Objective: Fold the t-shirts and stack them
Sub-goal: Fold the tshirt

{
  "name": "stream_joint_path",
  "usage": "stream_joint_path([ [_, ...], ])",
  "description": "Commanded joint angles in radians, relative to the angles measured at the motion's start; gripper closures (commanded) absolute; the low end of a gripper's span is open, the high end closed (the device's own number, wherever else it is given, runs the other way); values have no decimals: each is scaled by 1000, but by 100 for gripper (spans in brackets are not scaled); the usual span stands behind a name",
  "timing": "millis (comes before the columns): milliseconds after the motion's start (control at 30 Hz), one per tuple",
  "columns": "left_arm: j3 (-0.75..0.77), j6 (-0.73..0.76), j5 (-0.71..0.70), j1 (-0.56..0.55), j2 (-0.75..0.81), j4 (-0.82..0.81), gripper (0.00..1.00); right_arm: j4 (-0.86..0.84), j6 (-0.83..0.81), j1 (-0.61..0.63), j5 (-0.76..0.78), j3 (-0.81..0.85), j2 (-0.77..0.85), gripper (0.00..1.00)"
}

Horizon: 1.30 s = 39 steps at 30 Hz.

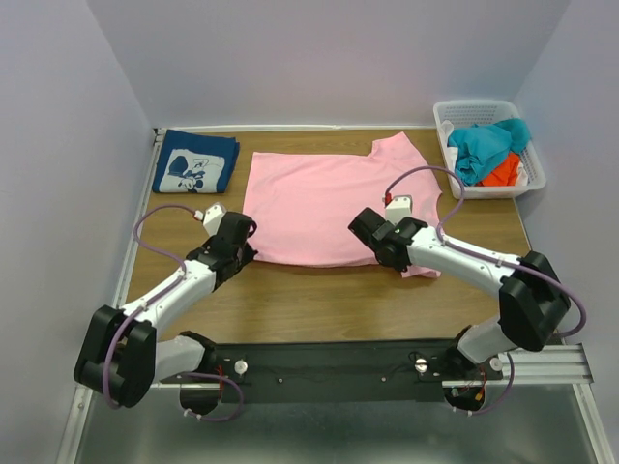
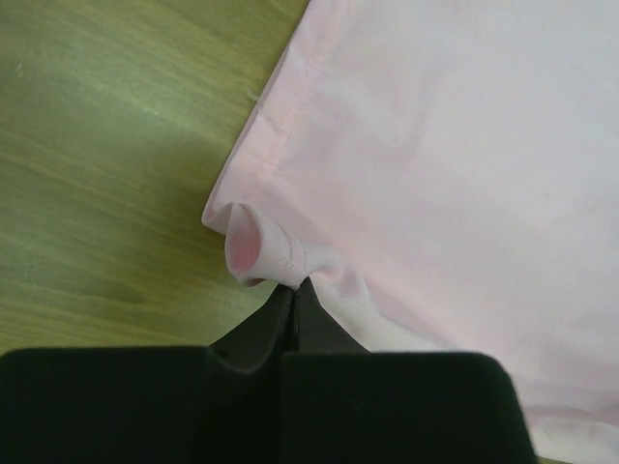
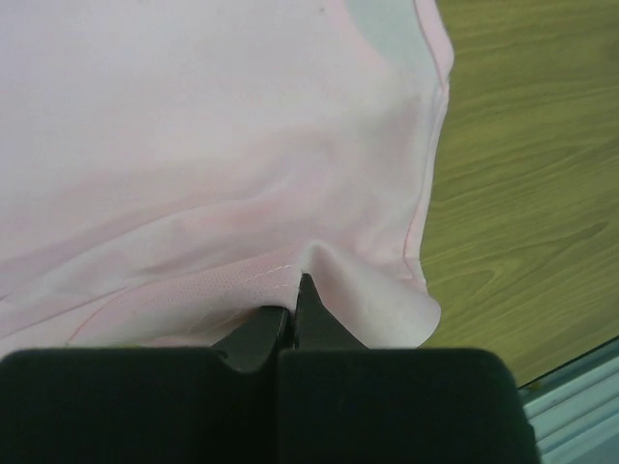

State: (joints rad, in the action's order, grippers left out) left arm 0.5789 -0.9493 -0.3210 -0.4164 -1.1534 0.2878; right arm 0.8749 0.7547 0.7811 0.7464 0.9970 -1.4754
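The pink t-shirt (image 1: pixel 324 198) lies spread flat in the middle of the wooden table. My left gripper (image 1: pixel 244 253) is shut on its near left corner; the left wrist view shows the cloth (image 2: pixel 435 164) bunched at the closed fingertips (image 2: pixel 294 288). My right gripper (image 1: pixel 372 253) is shut on the shirt's near edge towards the right; the right wrist view shows the hem (image 3: pixel 242 164) pinched at the tips (image 3: pixel 298 282). The navy t-shirt (image 1: pixel 195 161) with a white cartoon print lies folded at the far left.
A white basket (image 1: pixel 486 108) at the far right holds teal and orange cloths. Grey walls close in the table on the left, back and right. The black rail (image 1: pixel 329 360) with both arm bases runs along the near edge.
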Motion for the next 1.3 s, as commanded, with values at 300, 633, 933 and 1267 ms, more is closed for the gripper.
stream_joint_path([
  [300, 133, 90, 19, 59, -147, -88, 100, -116, -270, -85, 97, 163, -131, 99],
  [633, 211, 112, 17, 83, -252, -105, 100, -221, -385, -152, 33, 195, -210, 99],
  [933, 275, 136, 39, 103, -371, -124, 100, -254, -474, -207, 22, 279, -338, 99],
  [1267, 361, 176, 77, 153, -503, -154, 51, -399, -672, -295, -44, 399, -536, 86],
])
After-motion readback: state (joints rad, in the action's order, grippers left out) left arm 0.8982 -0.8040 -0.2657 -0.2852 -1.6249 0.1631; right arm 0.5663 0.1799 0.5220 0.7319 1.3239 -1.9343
